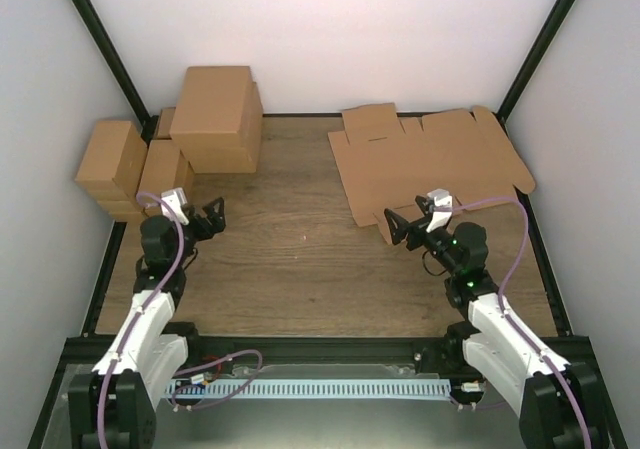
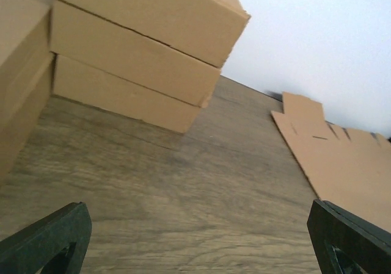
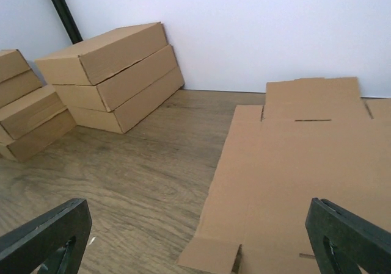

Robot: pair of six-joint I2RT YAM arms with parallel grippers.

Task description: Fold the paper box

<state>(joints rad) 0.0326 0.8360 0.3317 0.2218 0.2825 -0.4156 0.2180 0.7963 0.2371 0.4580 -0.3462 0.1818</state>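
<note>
The paper box (image 1: 430, 164) lies flat and unfolded on the wooden table (image 1: 290, 259) at the back right, a brown die-cut sheet with flaps and slits. My right gripper (image 1: 395, 227) hovers at its near left corner, open, nothing between its fingers. In the right wrist view the sheet (image 3: 299, 164) spreads under and ahead of the open right gripper (image 3: 195, 237). My left gripper (image 1: 212, 214) is open over bare wood at the left, far from the sheet. The left wrist view shows the sheet (image 2: 342, 164) at the far right, beyond the open left gripper (image 2: 195, 243).
A stack of closed brown cartons (image 1: 215, 119) stands at the back left, with smaller cartons (image 1: 110, 164) beside it near the left wall and one (image 1: 165, 169) close behind my left gripper. Black frame rails (image 1: 110, 259) border the table.
</note>
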